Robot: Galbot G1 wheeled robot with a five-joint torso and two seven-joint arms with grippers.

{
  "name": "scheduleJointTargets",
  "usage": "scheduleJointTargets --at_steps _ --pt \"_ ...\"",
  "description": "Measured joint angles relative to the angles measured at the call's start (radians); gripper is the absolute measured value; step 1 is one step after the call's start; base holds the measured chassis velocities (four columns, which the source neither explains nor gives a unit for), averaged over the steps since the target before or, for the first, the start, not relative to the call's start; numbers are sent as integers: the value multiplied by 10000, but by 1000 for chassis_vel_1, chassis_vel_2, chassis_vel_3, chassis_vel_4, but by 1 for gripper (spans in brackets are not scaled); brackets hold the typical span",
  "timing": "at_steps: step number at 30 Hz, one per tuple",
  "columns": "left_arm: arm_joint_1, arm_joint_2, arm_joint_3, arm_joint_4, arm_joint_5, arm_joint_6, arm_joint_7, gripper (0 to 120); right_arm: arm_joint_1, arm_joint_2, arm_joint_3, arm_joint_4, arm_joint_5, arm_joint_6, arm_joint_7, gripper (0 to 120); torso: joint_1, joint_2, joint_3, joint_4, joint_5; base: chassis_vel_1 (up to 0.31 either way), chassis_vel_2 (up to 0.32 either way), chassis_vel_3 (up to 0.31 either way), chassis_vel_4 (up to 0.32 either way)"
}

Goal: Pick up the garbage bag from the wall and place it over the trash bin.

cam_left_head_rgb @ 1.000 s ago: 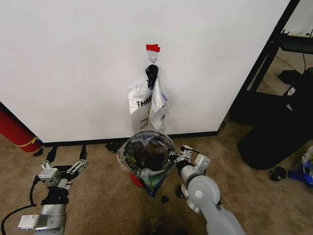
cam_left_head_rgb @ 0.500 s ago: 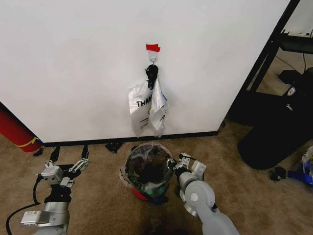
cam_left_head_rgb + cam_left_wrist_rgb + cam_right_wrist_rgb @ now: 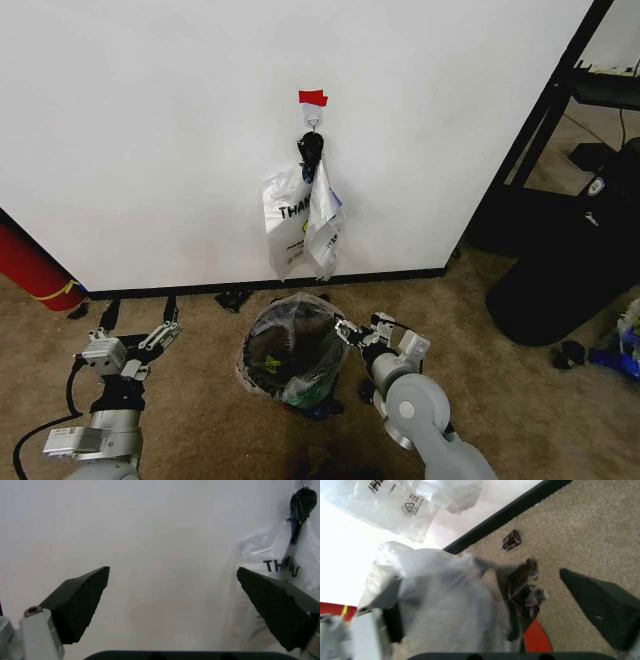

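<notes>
The garbage bag [image 3: 292, 345] is sitting draped over the trash bin [image 3: 300, 362] on the carpet [image 3: 200, 400] just in front of the wall [image 3: 150, 130], and we are seeing our right gripper [image 3: 349, 334] meeting its rim on the side nearest our right arm. In the right wrist view, the crinkled plastic [image 3: 450, 603] is bunching up against one finger while the other dark finger [image 3: 600, 611] is standing clear of it over the carpet, so the jaws are looking spread rather than pinched on the film. The bag is showing thin, translucent and grey, wrinkled all around, with the bin's dark inside visible through it and a sliver of red base [image 3: 537, 639] peeking out below. We are counting one clear bag and one bin. On the wall above, one opaque white bag [image 3: 300, 225] with black lettering is hanging from a hook [image 3: 313, 122] under a patch of red tape [image 3: 313, 97]. Our left gripper [image 3: 138, 330] is hovering higher than the right one, well apart from the bin, its two black pads [image 3: 80, 603] spread wide and facing the wall.
</notes>
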Motion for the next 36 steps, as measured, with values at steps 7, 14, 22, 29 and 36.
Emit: scheduleJointTargets --at_steps 7,14,22,29,36 --pt "29 6 163 10 230 -3 4 100 -76 -289 24 -137 -321 -283 -276 100 0 0 0 0 1 0 0 0 0" --pt "157 574 1830 -519 982 -79 316 100 117 -114 107 -392 132 -82 -285 100 0 0 0 1 0 0 0 0 0" --pt "-746 2102 4905 -752 2254 1021 106 100 125 -98 166 -317 389 -23 -271 100 0 0 0 0 1 0 0 0 0" --pt "-3412 3137 7267 -68 1251 2658 -523 100 151 -46 157 -264 362 -58 -164 100 0 0 0 -2 2 0 0 0 0" --pt "-5052 3137 7962 1062 490 3183 -813 100 179 101 158 -299 309 -98 -145 100 0 0 1 0 0 0 0 0 0"
